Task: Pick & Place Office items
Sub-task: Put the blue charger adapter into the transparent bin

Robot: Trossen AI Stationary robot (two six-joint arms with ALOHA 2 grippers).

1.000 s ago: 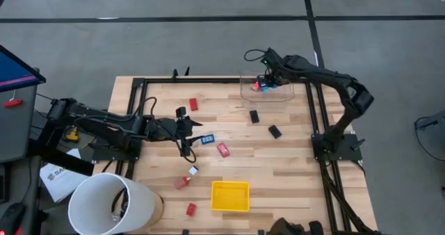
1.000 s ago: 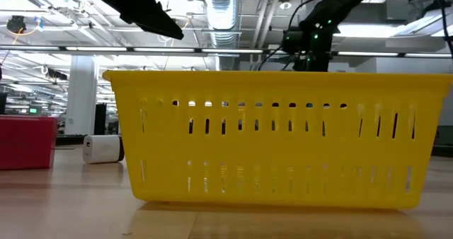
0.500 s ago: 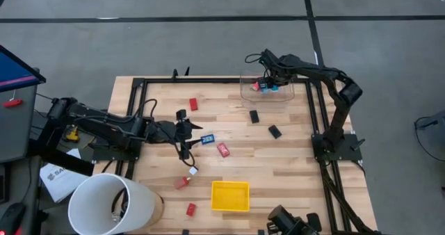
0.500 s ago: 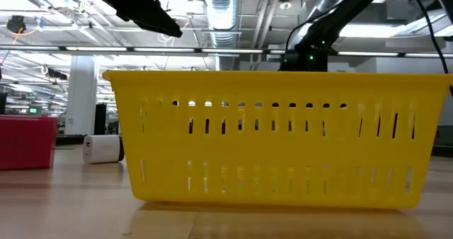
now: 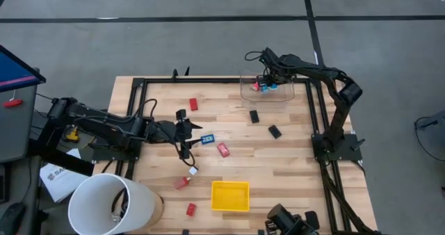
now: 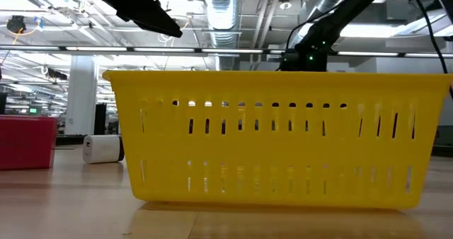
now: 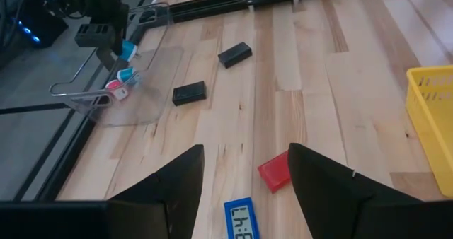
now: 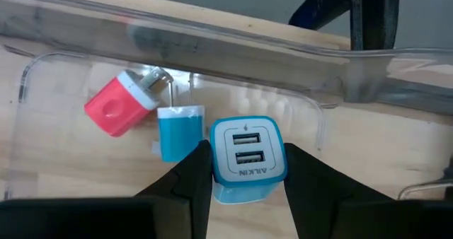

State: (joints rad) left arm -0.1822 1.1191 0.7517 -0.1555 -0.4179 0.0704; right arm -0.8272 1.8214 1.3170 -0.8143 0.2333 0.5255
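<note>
My right gripper (image 5: 270, 82) hangs over the clear plastic box (image 5: 285, 94) at the table's far side, shut on a blue-and-white charger block (image 8: 248, 158). A red block (image 8: 115, 109) and a blue block (image 8: 178, 131) lie on the box floor. My left gripper (image 5: 189, 138) hovers open at the table's left, with a blue-and-white piece (image 7: 241, 222) and a red piece (image 7: 274, 172) on the wood just ahead of its fingers. Two black pieces (image 5: 254, 115) (image 5: 275, 131) and more red pieces (image 5: 193, 104) (image 5: 190, 208) lie flat on the table. My right gripper pinches the blue-and-white charger block by its two opposite side faces (image 8: 216, 161), one finger on each side, coming down from above. Its face with the two sockets points at the wrist camera. The left wrist view shows it lifted clear above the box floor (image 7: 126, 50).
The yellow tray (image 5: 230, 196) sits near the table's near edge and fills the low view (image 6: 276, 136). A white bucket (image 5: 111, 204) stands off the near left corner. Black frame rails (image 5: 208, 80) run along the far, left and right edges. Bare wood lies between the pieces.
My right arm has drawn its elbow in toward the table's far edge, while its gripper has stayed over the clear box, shut on the charger block. Nothing on the table has shifted.
</note>
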